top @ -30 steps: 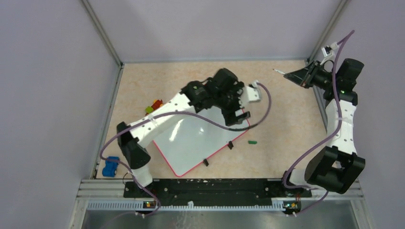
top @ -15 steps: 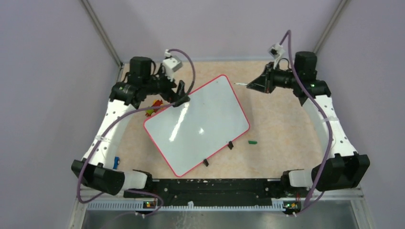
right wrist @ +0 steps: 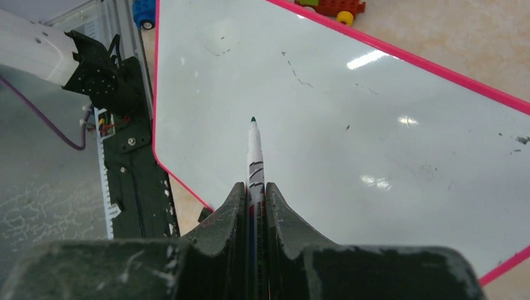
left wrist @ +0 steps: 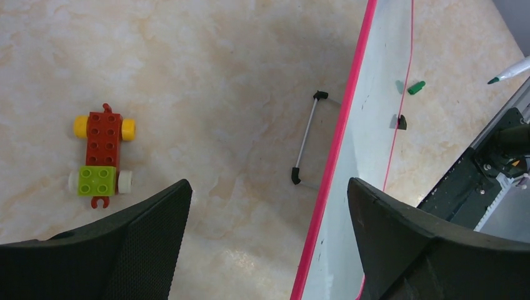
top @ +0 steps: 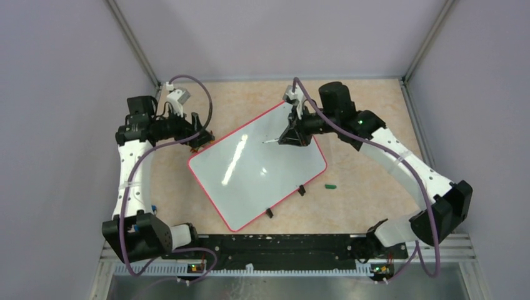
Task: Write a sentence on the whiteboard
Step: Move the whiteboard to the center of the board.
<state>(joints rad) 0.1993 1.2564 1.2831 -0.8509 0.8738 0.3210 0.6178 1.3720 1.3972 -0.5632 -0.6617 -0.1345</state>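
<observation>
Green-tipped marker (right wrist: 254, 150), gripped by the closed right claw (right wrist: 253, 190), pointed leftward over the far corner of the whiteboard (top: 250, 181); the left claw (left wrist: 267, 194) stood open.

Glossy pink-rimmed whiteboard (top: 250, 181) is propped up at a slant, skewed diagonally.

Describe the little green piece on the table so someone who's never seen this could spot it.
Find the whiteboard, the big white pink-rimmed board propped up askew mid-table. Beside its near right edge, past a small black clip, the green piece lies alone on the beige table. It is short, stubby and all green, unlike the red and green toy brick car across the board.
</observation>
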